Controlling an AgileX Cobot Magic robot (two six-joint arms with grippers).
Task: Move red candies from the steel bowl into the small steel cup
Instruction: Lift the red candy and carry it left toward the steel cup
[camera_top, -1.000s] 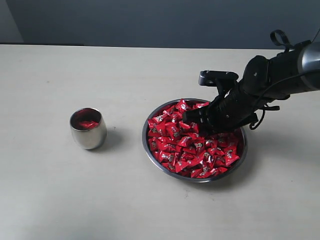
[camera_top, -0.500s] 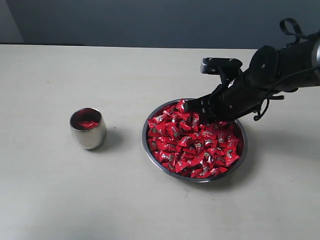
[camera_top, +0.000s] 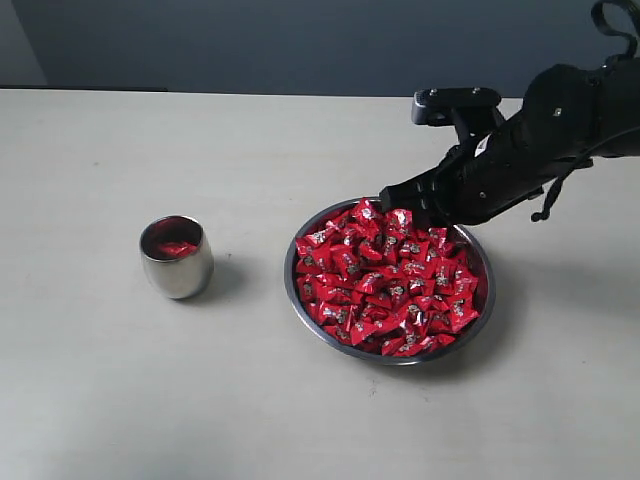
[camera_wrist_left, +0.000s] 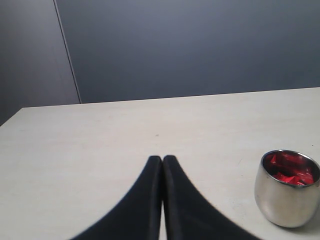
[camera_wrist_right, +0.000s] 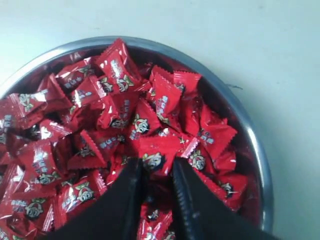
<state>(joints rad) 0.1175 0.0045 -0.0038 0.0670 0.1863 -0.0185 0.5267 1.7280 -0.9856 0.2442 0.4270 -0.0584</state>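
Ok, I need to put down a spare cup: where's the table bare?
Bare table between cup and bowl, left of the cup, and across the exterior view's foreground. Crowded: the bowl, heaped with candies, right claw above it, holding one.

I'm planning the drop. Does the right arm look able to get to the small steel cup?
Probably yes: only the rest of the bowl and bare table lie between the right gripper, jaws on a red candy, and the small steel cup, its mouth uncovered.

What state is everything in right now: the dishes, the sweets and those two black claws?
Wide shiny steel bowl: upright, piled with red-wrapped candies.
Small egg-shaped steel cup: upright, a few more inside.
Left gripper: shut, empty.
Right gripper: above the bowl, closed on one red candy.
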